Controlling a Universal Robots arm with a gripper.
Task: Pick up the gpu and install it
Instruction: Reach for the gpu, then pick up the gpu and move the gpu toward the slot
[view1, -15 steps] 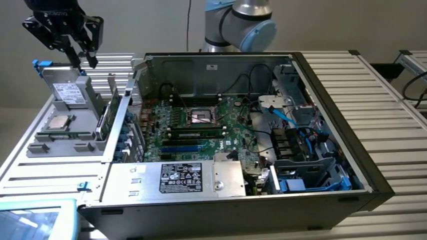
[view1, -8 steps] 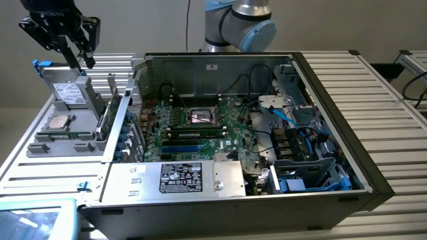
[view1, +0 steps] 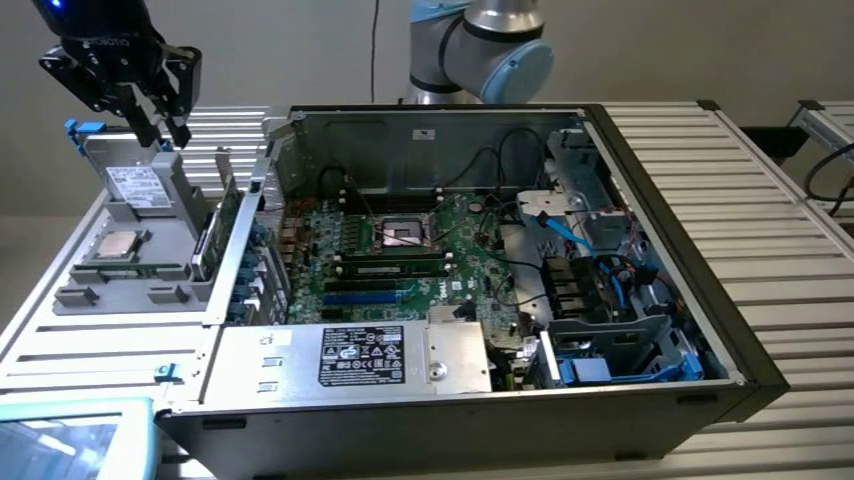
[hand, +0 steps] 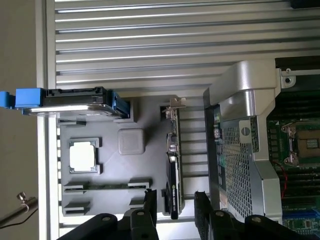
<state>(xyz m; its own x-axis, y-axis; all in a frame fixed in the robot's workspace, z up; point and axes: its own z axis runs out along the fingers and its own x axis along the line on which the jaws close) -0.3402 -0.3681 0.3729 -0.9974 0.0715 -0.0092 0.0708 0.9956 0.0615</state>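
The claw (hand: 175, 206) hangs partly open above the gray tray (hand: 150, 120). The graphics card (hand: 172, 165) stands on edge along the tray's side nearest the computer case (hand: 240, 165). It is probably light, stiff and fragile, so grip its flat faces. The tray also holds a processor chip (hand: 82, 156) and a hard drive (hand: 70, 102).

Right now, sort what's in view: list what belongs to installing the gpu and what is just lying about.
Belongs to the job: gpu standing on edge in the grey holder; open gripper over that holder; motherboard in the open computer case.

Just lying about: processor chip; hard drive in blue rails; power supply.
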